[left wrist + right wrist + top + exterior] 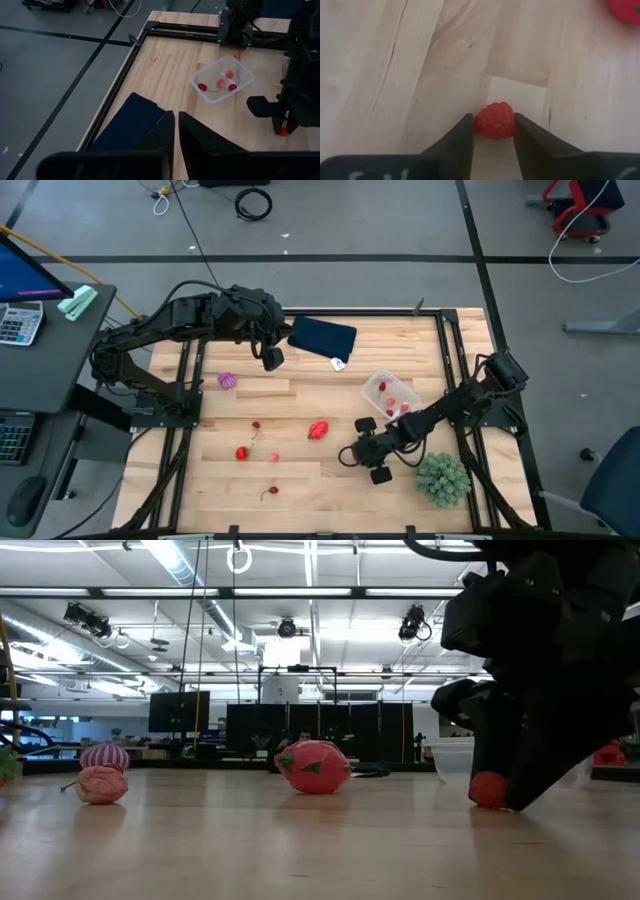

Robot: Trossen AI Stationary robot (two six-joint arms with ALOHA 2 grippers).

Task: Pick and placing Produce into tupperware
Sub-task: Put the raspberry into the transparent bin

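Observation:
The clear tupperware (389, 393) sits right of the table's centre and holds a few red and pink pieces (220, 83). Loose produce lies to its left: a red strawberry-like piece (318, 429), small red bits (242, 452) and a purple one (227, 380). My right gripper (350, 453) is low over the table in front of the tupperware, shut on a red raspberry (494, 116). My left gripper (176, 131) hangs shut above the far left part of the table, near the navy cloth (322, 338). My right gripper pinches the red raspberry's two sides (479, 122) between its two fingers (461, 135). The fingers slant down from the table's right. In the low view the raspberry (488, 790) sits at table level under the fingers, its underside on the wood.
A bushy green plant (442, 478) stands at the near right corner, close in front of my right arm. The folded navy cloth lies at the far edge. A black frame (447, 360) runs along the table's sides. Bare wood lies in the near middle.

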